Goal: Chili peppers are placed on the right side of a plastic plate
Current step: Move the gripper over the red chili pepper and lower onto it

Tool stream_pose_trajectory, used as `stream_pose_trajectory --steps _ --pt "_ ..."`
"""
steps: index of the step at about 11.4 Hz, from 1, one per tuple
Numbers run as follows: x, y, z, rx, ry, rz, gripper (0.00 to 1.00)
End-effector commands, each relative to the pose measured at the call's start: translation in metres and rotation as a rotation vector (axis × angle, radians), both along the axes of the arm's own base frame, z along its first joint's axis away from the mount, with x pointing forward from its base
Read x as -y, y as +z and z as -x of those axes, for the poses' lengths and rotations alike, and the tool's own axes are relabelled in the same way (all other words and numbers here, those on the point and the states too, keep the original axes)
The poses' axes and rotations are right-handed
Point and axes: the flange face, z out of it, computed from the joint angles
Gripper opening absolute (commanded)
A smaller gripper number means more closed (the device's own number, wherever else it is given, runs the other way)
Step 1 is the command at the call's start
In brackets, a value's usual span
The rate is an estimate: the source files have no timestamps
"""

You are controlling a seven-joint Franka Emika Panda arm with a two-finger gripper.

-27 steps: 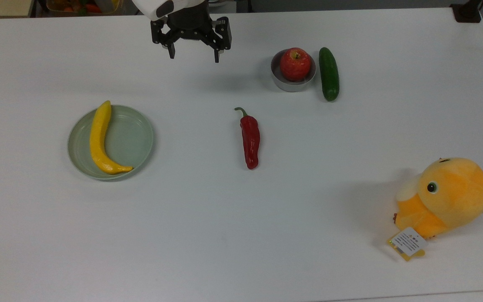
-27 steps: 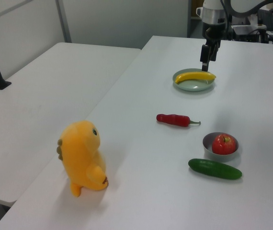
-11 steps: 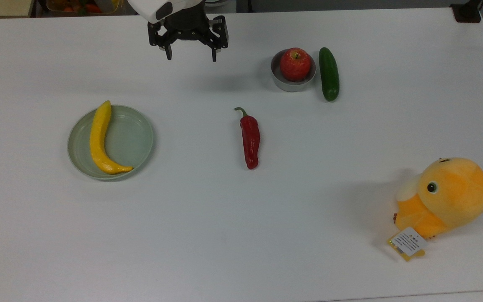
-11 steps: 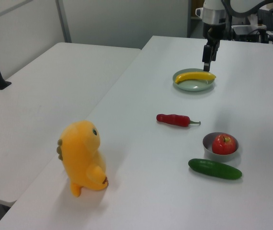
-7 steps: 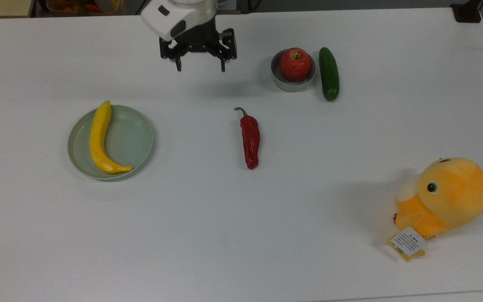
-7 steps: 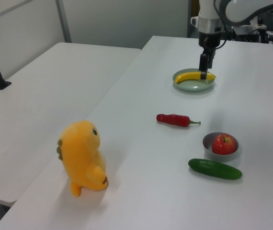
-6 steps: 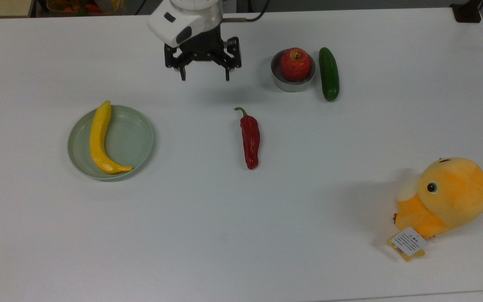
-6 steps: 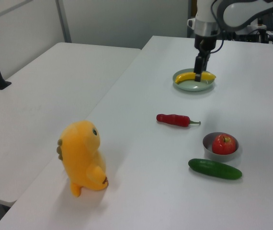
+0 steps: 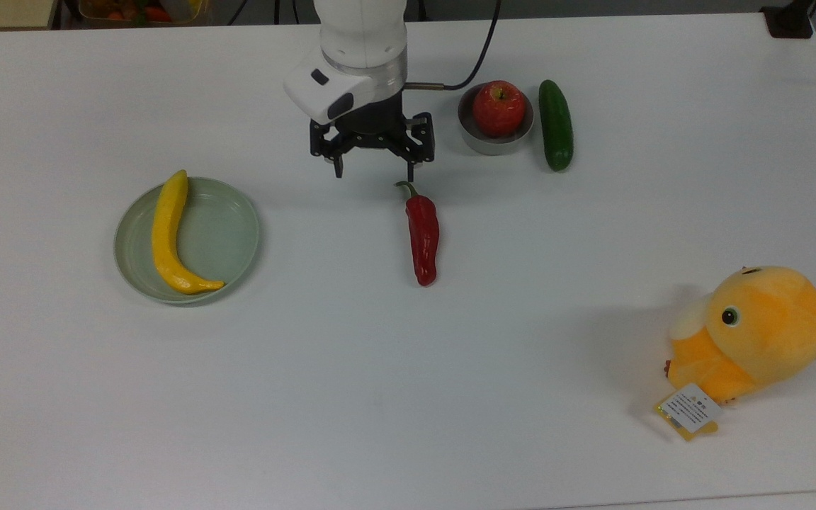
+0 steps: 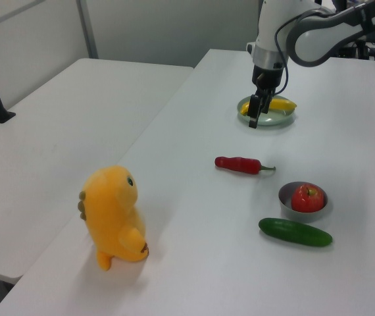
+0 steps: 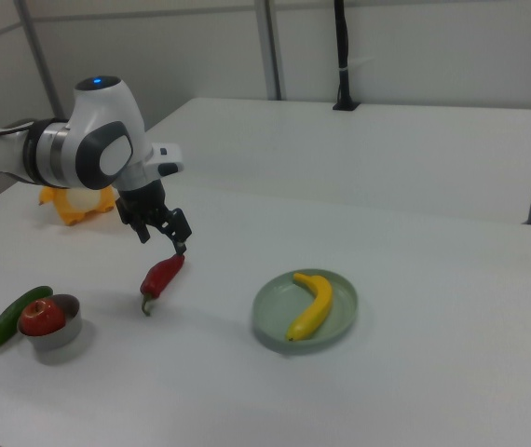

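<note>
Tabletop [image 9: 408,397]: white, carrying everything listed below.
Plush toy [image 9: 755,333]: orange, at the top view's lower right, well apart from the work.
Plastic plate [image 9: 234,234]: pale green, at the top view's left; a banana [image 9: 167,234] lies along its left half, so the half toward the chili is bare.
Chili peppers [image 9: 423,237]: one red chili flat on the tabletop, well apart from the plate, to the top view's right of it. Long axis runs up-down in the top view, green stem at the upper end.
Cucumber [image 9: 555,124]: just beside the grey bowl [image 9: 482,142] that holds an apple [image 9: 499,108].
My jaws [image 9: 373,168]: spread wide, holding nothing. The chili lies just below me in the top view; my opening runs across its length, so I judge a short advance and descent brings me astride its body.
View difference: the right view shows my fingertips [image 11: 180,245] raised above the chili's far end, a height gap that the top view flattens.
</note>
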Motion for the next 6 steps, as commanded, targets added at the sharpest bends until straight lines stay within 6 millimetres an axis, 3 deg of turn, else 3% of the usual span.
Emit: stream_pose_trajectory --steps 1,3,6 --pt "-0.028 -0.022 -0.005 -0.014 0.011 0.001 1.0" --pt "-0.054 -0.041 -0.008 -0.005 0.048 0.027 1.0" --pt "-0.068 -0.072 -0.021 -0.023 0.036 0.052 1.0"
